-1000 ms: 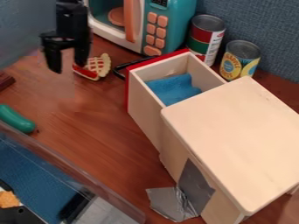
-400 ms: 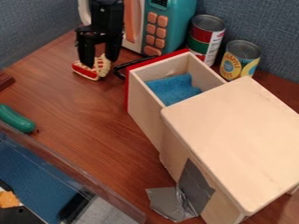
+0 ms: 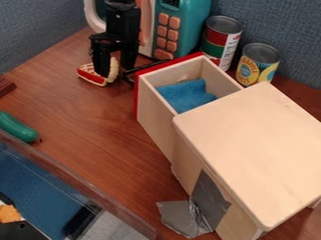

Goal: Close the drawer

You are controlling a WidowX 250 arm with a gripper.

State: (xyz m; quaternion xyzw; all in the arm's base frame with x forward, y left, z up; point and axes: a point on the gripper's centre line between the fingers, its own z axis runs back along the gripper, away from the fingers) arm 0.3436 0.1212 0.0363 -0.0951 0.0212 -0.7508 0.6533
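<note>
The drawer (image 3: 153,124) stands well out of its pale wooden cabinet (image 3: 251,140), its red front (image 3: 137,96) and black handle (image 3: 128,75) facing the upper left and a blue cloth (image 3: 186,96) lying inside. The gripper (image 3: 115,64) hangs just beside the handle at the upper left, pointing down, its two fingers parted with a moderate gap and nothing held between them. A toy pie slice (image 3: 91,76) lies right by it, partly behind the nearer finger; whether they touch, I cannot tell. Behind is a teal toy microwave (image 3: 195,23) with orange buttons, and to its right, near the drawer, a red and green can (image 3: 220,41) and a yellow-labelled can (image 3: 255,71) stand upright. A green toy vegetable (image 3: 18,127) rests on the wooden surface (image 3: 94,136) at the left, above a clear-walled bin (image 3: 81,192). Silver tape (image 3: 210,199) is stuck to the cabinet's lower side.
</note>
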